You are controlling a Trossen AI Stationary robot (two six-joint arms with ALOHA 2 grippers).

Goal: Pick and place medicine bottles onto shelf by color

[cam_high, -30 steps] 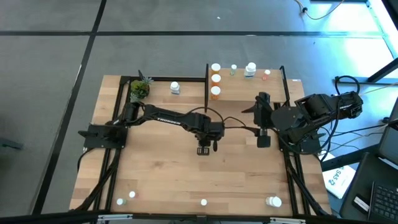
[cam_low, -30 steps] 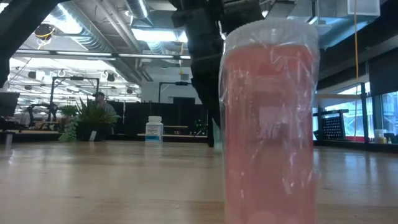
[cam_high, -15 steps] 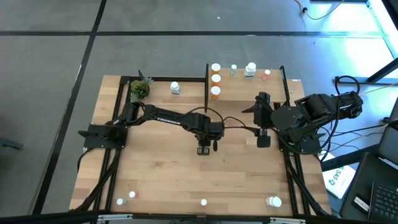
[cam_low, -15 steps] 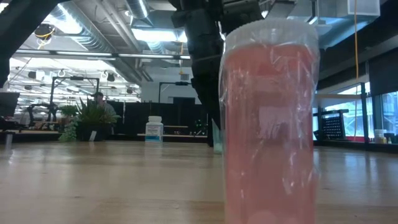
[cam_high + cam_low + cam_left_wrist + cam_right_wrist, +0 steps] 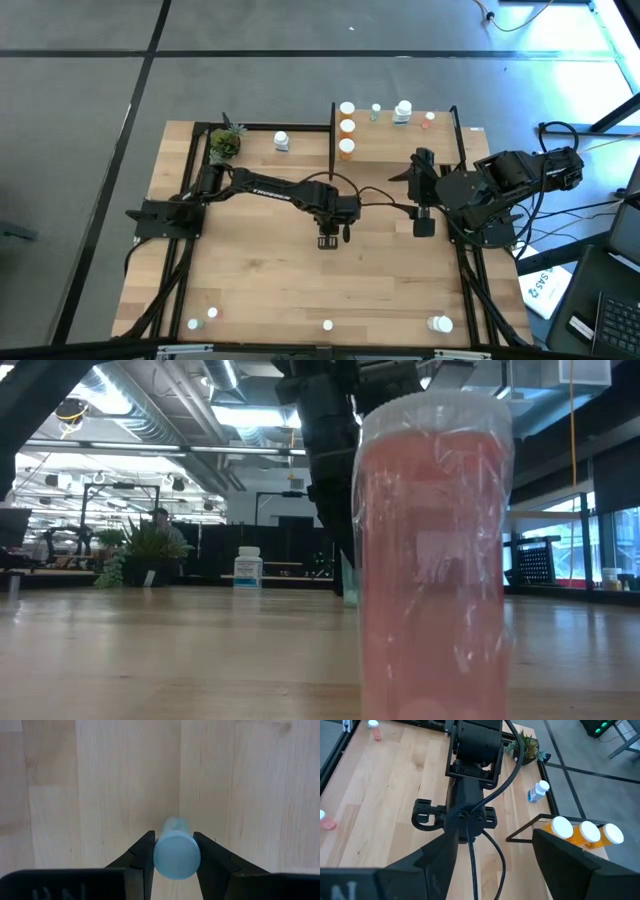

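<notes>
My left pincer (image 5: 328, 241) is over the middle of the worktop (image 5: 250, 290), on the near side of the shelf (image 5: 395, 140) and a little to the left of it. It is closed on a small bottle (image 5: 175, 854) with a pale cap. In the left wrist view the two fingers (image 5: 142, 856) press on both sides of the cap, and the body of the bottle points away from the camera, toward the wood below. So its long axis is along my pincer, and I judge that it hangs upright, cap up. I cannot say its color for sure; the body looks pale.

The shelf is the landmark. Three orange bottles (image 5: 346, 128) stand in a line along its left edge, and a white bottle (image 5: 402, 112) and other small ones stand at its far edge. From my left pincer, the shelf lies farther away and to the right, so the carry goes in this direction.

My right pincer (image 5: 424, 224) waits just at the near right corner of the shelf, with the fingers apart and nothing between them. It is nearer to the shelf, but the left one has the bottle.
</notes>
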